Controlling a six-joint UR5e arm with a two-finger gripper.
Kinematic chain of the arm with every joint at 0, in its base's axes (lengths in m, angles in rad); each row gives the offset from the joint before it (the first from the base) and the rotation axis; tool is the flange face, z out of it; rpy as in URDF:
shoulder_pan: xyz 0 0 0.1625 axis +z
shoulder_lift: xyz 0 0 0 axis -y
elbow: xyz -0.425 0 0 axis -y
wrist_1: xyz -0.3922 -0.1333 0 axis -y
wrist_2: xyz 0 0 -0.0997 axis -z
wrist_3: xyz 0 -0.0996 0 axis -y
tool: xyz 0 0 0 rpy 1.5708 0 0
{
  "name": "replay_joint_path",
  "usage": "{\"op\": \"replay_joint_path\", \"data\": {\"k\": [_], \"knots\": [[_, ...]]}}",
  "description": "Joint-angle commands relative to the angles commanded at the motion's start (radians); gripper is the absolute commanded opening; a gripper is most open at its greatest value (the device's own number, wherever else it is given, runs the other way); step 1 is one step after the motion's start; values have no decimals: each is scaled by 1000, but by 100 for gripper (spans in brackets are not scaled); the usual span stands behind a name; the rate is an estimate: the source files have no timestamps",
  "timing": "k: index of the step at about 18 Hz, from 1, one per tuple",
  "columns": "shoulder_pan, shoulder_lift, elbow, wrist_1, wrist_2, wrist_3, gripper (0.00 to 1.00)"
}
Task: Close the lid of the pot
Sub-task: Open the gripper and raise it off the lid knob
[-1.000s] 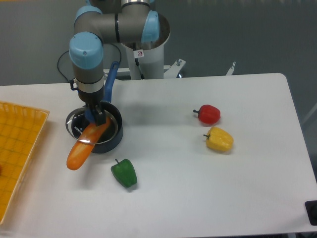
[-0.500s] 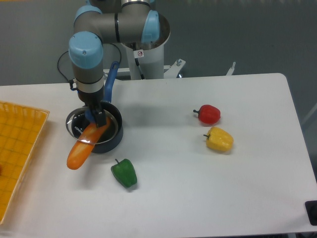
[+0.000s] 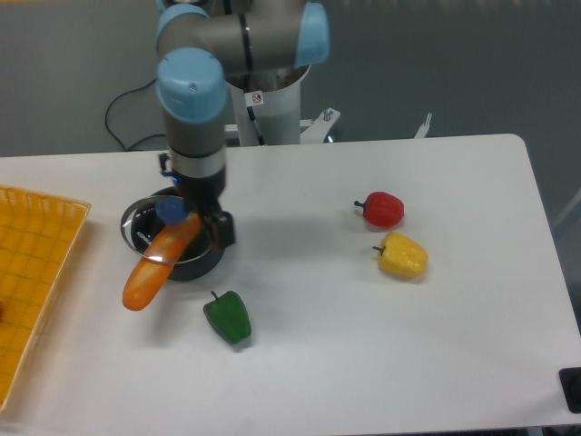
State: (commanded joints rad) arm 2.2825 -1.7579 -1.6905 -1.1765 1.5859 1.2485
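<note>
Arm (image 3: 193, 109) reaches straight down, jaws apparently parted.

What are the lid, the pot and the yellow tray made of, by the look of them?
The lid looks like clear glass with a thin shiny metal rim and a blue, probably plastic, knob. The pot appears to be dark coated metal, though its finish is hard to judge. The tray looks like yellow plastic mesh, going by its grid pattern.

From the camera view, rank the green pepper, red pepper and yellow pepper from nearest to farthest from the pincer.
1. green pepper: just below the pincer, toward the table's front.
2. red pepper: off to the image right.
3. yellow pepper: a little farther right and nearer the front.
</note>
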Motion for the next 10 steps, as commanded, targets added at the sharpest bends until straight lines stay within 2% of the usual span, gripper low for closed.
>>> {"op": "replay_joint_path", "data": {"k": [10], "knots": [[129,1,0,0,5,22,100]]}}
